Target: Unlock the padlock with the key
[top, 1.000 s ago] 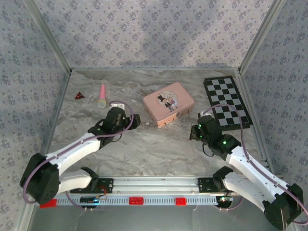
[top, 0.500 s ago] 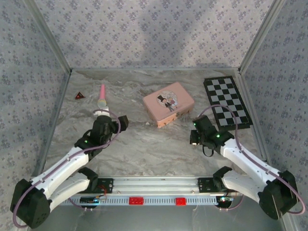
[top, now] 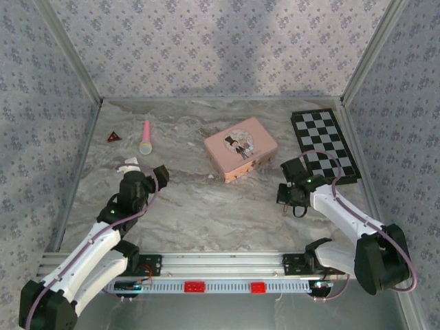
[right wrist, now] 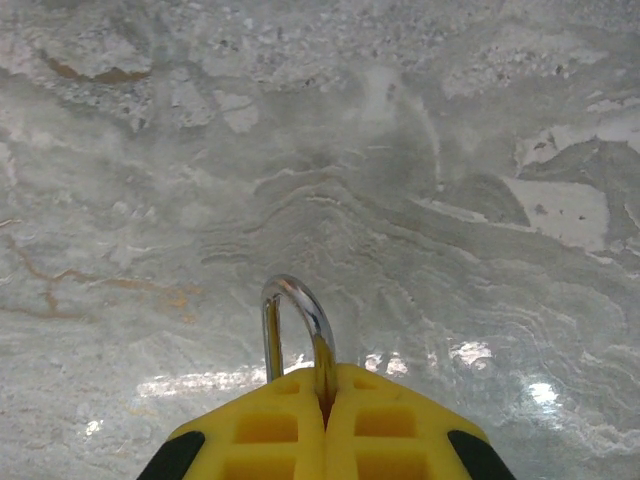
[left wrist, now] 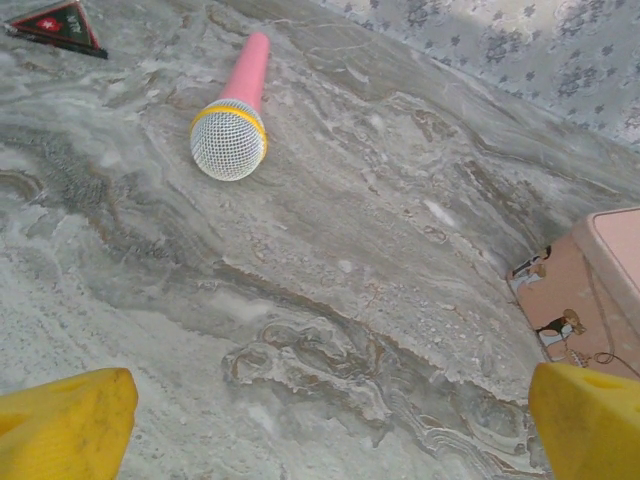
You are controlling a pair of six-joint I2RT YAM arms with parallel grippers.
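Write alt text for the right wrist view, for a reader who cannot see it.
The right arm's yellow fingers are shut on the padlock, whose silvery shackle loops out past their tips. Behind lies a grey marbled table.

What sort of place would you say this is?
Probably a staged robot test booth, not a home: patterned walls box in a marble-look table, and a mounting rail runs along its near edge.
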